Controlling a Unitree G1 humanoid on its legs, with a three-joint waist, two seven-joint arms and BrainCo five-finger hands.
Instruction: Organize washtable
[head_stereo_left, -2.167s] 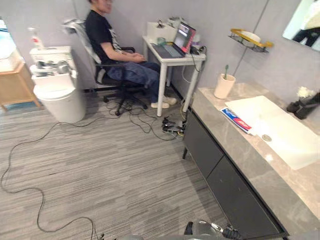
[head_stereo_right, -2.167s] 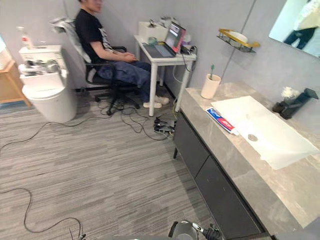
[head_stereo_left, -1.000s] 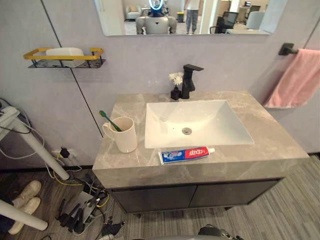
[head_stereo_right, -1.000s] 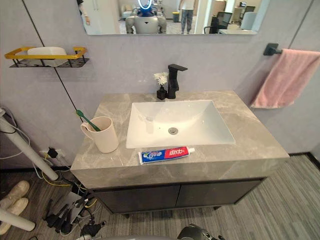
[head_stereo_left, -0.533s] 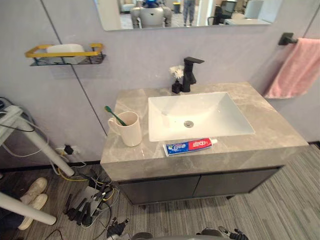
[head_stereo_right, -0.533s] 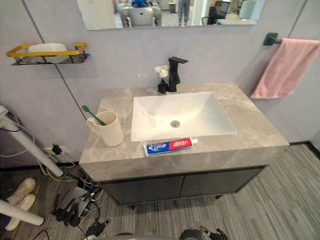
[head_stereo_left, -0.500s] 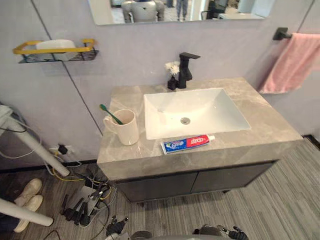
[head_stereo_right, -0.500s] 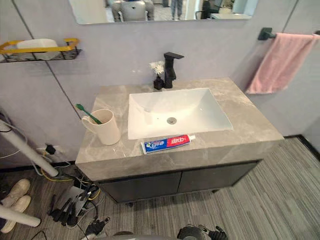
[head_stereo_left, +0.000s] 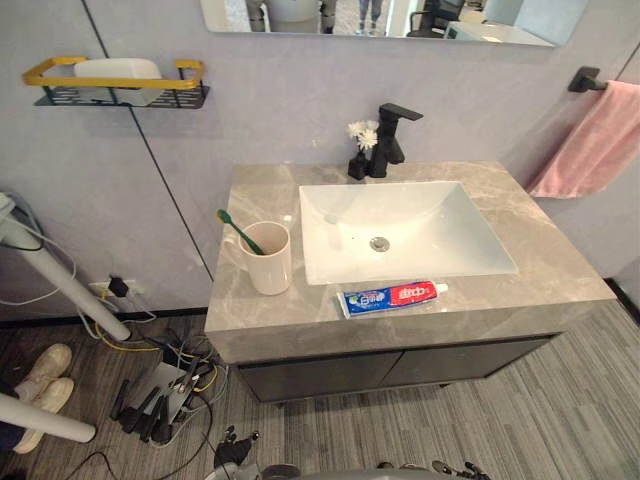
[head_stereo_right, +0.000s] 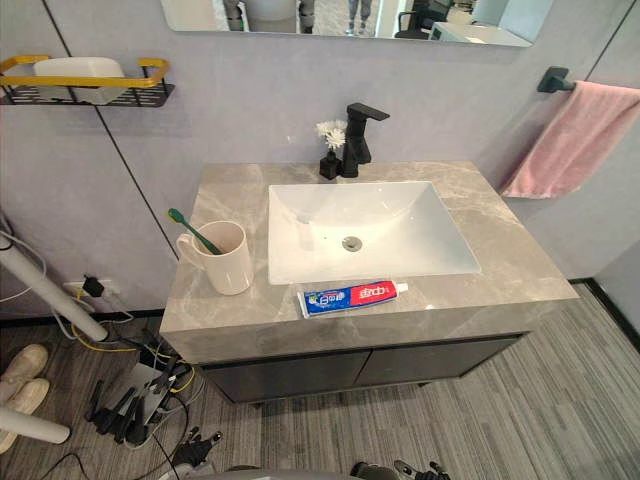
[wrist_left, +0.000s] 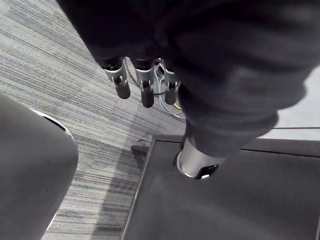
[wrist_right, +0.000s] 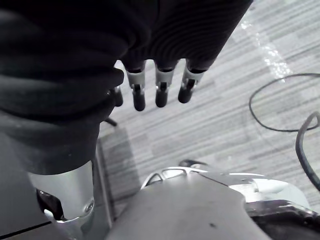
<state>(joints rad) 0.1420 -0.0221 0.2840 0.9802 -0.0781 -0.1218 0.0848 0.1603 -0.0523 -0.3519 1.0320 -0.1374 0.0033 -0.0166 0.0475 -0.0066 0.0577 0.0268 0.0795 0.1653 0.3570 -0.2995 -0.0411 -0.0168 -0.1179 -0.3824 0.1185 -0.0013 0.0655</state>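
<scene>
Broadly, the counter (head_stereo_left: 560, 265) spans the head views, with a white sink (head_stereo_left: 330, 230) sunk in its middle. The mirror (head_stereo_left: 380, 15) above is cut off at the top edge, and the pink towel (head_stereo_left: 595, 140) runs out of frame on the right. A wall shelf (head_stereo_left: 100, 83) on the left holds a soap (head_stereo_left: 115, 67).

Each wrist view looks down at the striped floor. The left hand (wrist_left: 146, 87) hangs beside the dark cabinet (wrist_left: 225, 200), fingers loose and straight, holding nothing. The right hand (wrist_right: 160, 85) hangs the same way, empty; both thumbs are hard to make out.

A cup (head_stereo_left: 270, 265) stands left of the sink, handle to the left. The toothpaste (head_stereo_left: 393, 296) lies flat between the sink and the counter's front edge, its long axis along that edge, cap to the right and slightly farther back. A black faucet (head_stereo_left: 392, 140) stands behind the sink, with a small flower (head_stereo_left: 362, 135) just beside it. The toothbrush (head_stereo_left: 238, 230) leans left out of the cup, bristles up.
</scene>
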